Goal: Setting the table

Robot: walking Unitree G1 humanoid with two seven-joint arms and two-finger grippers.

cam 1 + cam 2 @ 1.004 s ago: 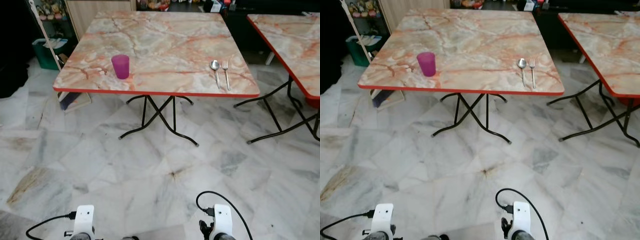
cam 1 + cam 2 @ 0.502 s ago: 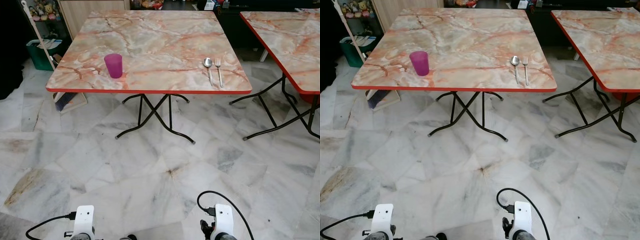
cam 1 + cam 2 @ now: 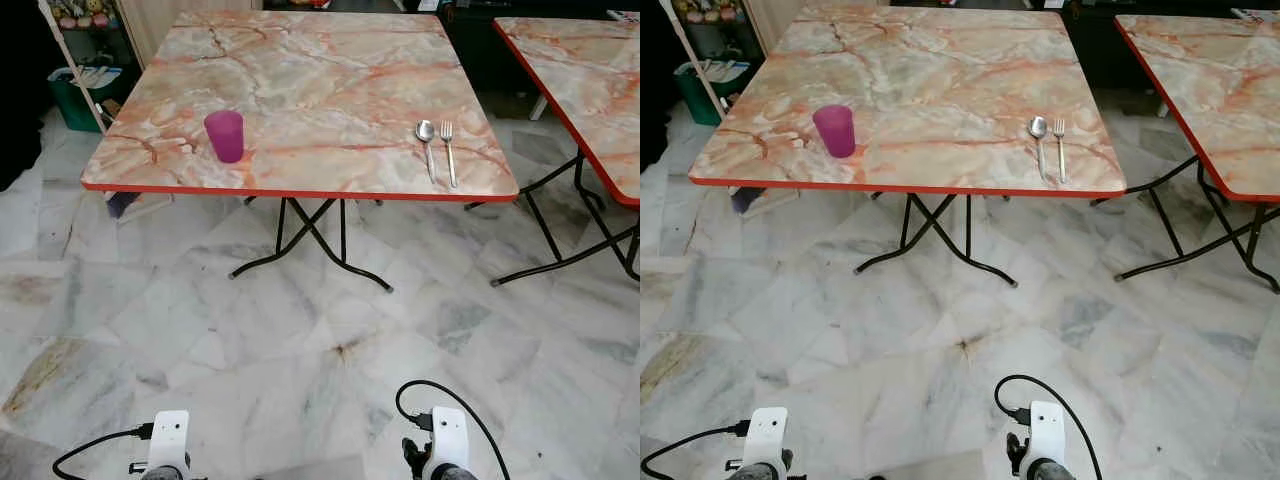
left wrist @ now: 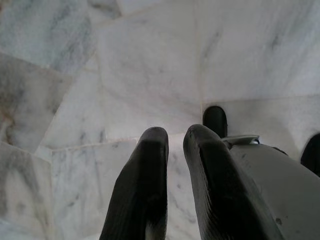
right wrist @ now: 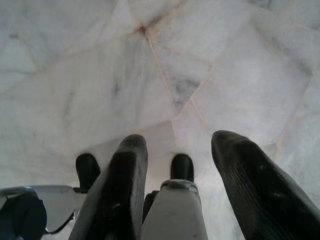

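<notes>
The second table [image 3: 590, 90] is cut off by the right edge. The shelf [image 3: 85, 25] and green bin [image 3: 75, 95] are cropped at top left, their contents too small to tell.

left gripper [image 4: 175, 145] – hangs low, fingers nearly together | right gripper [image 5: 180, 150] – hangs low, fingers spread

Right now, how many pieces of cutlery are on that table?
2: a spoon and a fork, side by side near the marble table's front right corner. Nothing seems hidden.
</notes>
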